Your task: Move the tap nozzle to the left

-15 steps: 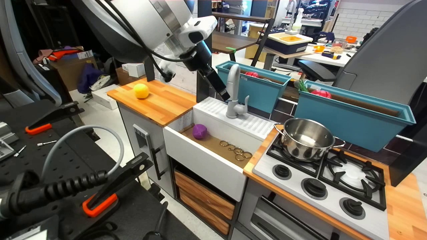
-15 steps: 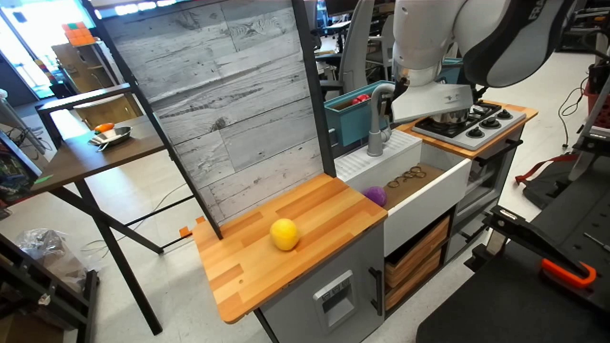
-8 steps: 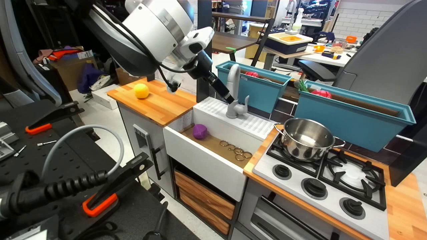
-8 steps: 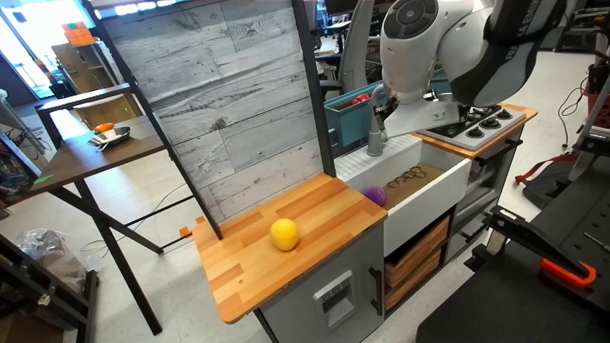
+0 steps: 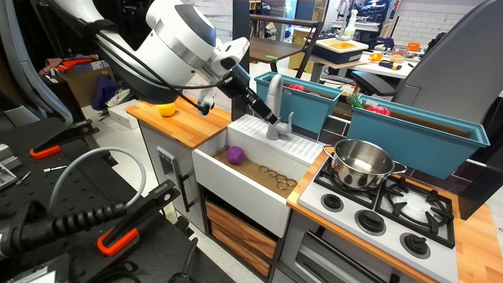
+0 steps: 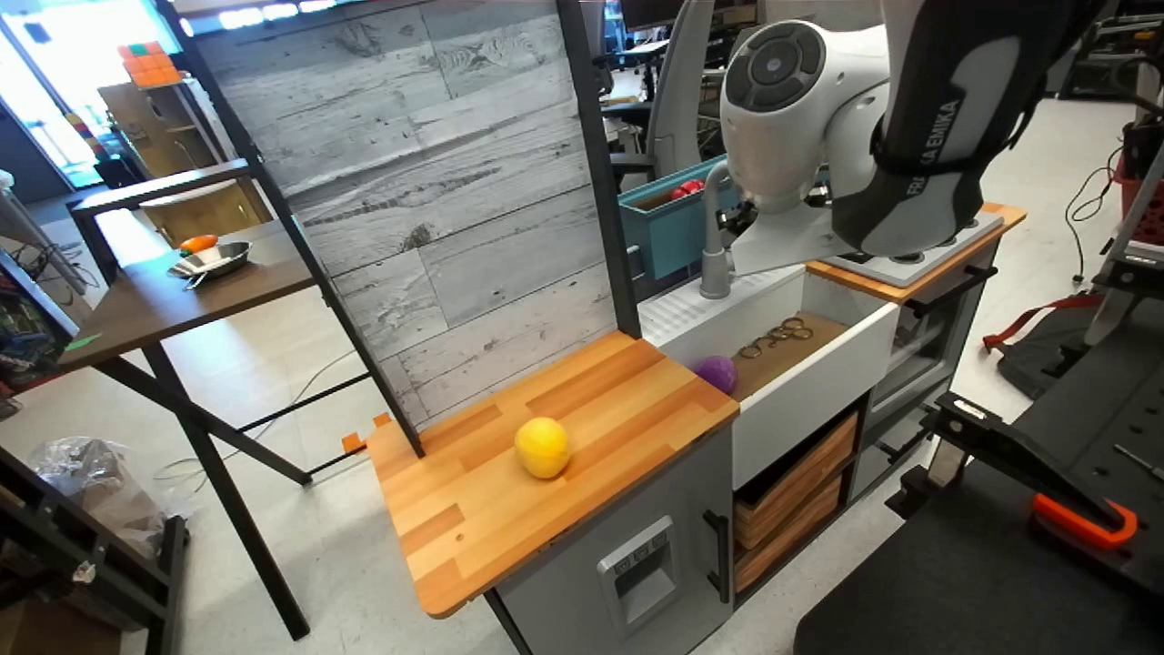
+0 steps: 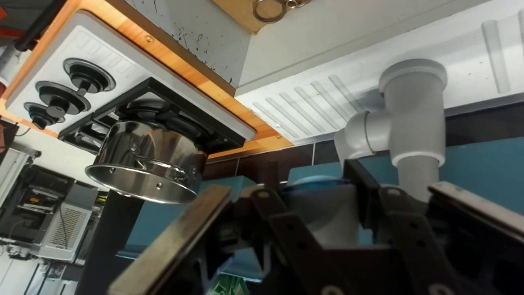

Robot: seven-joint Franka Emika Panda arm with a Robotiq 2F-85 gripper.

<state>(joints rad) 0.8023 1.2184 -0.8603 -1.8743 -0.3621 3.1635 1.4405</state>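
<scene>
One yellow ball (image 5: 167, 110) sits on the wooden counter (image 5: 194, 127) left of the sink (image 5: 241, 196), a purple ball (image 5: 235, 155) inside the sink. The gripper (image 5: 272, 117), jaws partly closed, is at the tap (image 5: 274, 92) standing on the sink's back ledge (image 5: 303, 146). Right of the sink, a steel pot (image 5: 359, 171) rests on the stove (image 5: 312, 193); farther off rises a grey chair (image 5: 452, 63).

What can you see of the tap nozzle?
The tap nozzle is grey, matte, plastic-looking: an upright stem on a flared round base, a hooked spout on top, a small side lever pointing up. It stands on the white ribbed ledge behind the sink. In the wrist view a blurred blue-rimmed grey end, probably the spout's, shows between the partly closed jaws; their contact cannot be judged.
</scene>
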